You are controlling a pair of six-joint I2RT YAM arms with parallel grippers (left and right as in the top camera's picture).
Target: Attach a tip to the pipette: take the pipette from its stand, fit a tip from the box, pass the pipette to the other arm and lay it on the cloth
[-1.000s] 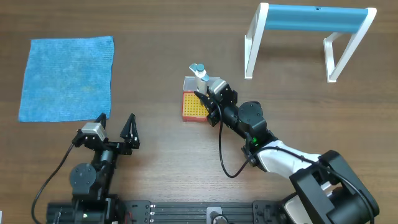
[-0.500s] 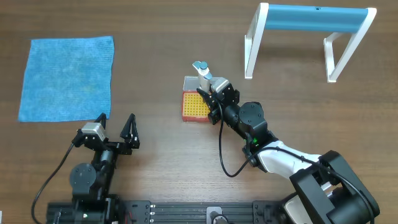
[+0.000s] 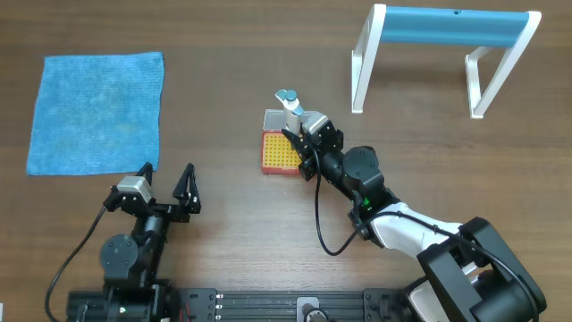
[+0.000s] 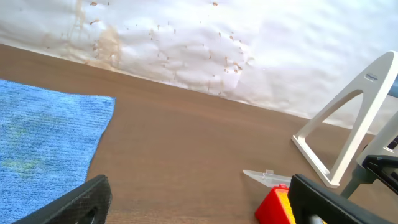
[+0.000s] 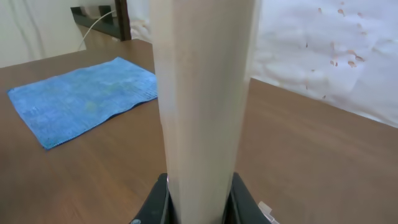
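My right gripper (image 3: 302, 134) is shut on the white pipette (image 3: 291, 111), whose blue-grey top points up the picture. It holds the pipette upright over the orange tip box (image 3: 279, 154) at the table's middle. In the right wrist view the pipette's pale body (image 5: 202, 99) stands between the fingers (image 5: 155, 199). The blue cloth (image 3: 96, 112) lies flat at the far left. My left gripper (image 3: 166, 182) stands open near the front left, with nothing between its fingers. The left wrist view shows the cloth (image 4: 43, 134) and a corner of the tip box (image 4: 277, 205).
The white pipette stand (image 3: 447, 54) with a blue top bar is at the back right, and its white leg (image 4: 348, 124) appears in the left wrist view. The tip box's clear lid (image 4: 264, 177) lies open behind it. Bare wood stretches between cloth and box.
Since a second ago the right gripper has barely moved the pipette over the tip box. The left arm has kept still.
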